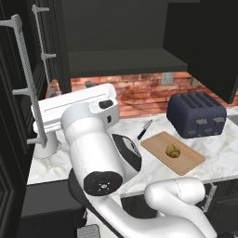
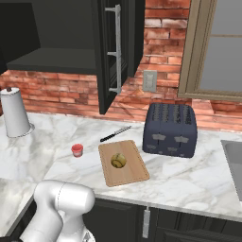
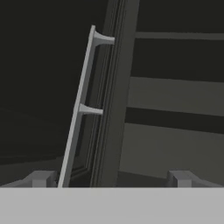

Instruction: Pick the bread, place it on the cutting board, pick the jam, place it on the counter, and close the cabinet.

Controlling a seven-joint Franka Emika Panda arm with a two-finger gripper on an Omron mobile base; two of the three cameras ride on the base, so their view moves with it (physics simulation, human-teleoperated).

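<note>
The bread [image 2: 118, 160] rests on the cutting board [image 2: 134, 172], and it also shows as the bread [image 1: 173, 150] on the cutting board [image 1: 188, 160]. The jam [image 2: 77, 150] stands upright on the marble counter [image 2: 189, 179], left of the board. The upper cabinet [image 1: 121, 60] is open, with its left door [image 1: 11, 139] swung out. My gripper [image 3: 109, 179] is open, facing that door's edge. The silver bar handle [image 3: 78, 109] runs down just inside the left fingertip [image 3: 41, 178]. Nothing is held.
A dark toaster [image 2: 170, 130] sits right of the board, with a black knife [image 2: 116, 133] behind the board. A paper towel roll [image 2: 15, 113] stands at the far left. The cabinet's right door [image 2: 111, 52] hangs open above the counter. A sink [image 2: 234, 160] lies at the right.
</note>
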